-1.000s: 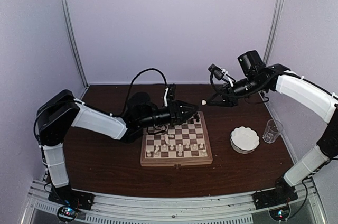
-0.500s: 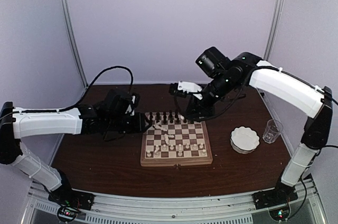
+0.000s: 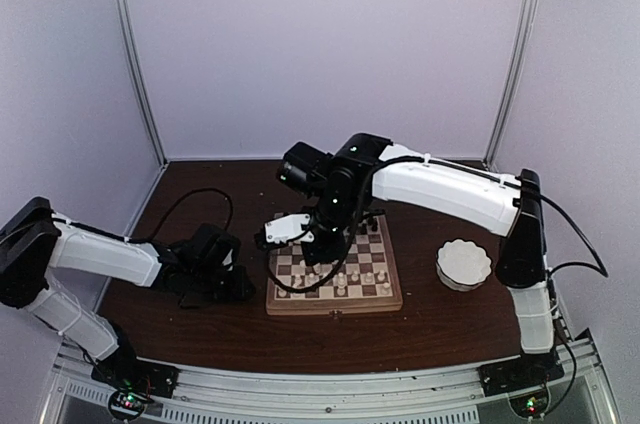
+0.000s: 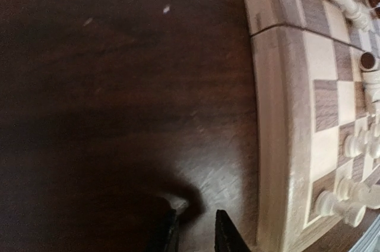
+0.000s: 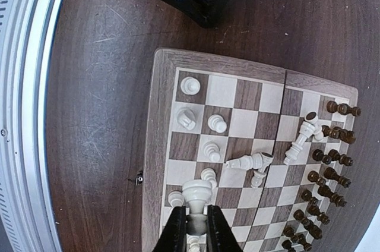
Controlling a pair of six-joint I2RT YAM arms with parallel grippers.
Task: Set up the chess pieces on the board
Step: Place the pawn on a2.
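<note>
The right tool (image 5: 196, 219) pinches a cream-white chess piece (image 5: 196, 195) over the chessboard's (image 5: 155, 145) white-side squares (light, hard, smooth-turned, it probably slips easily, so its narrow stem seems the best hold), while the left tool (image 4: 196, 219) hangs slightly spread and empty low over the counter (image 4: 119, 85).

Board (image 4: 279, 115) (cream pieces (image 4: 341, 204)) on table (image 4: 119, 85)
</note>
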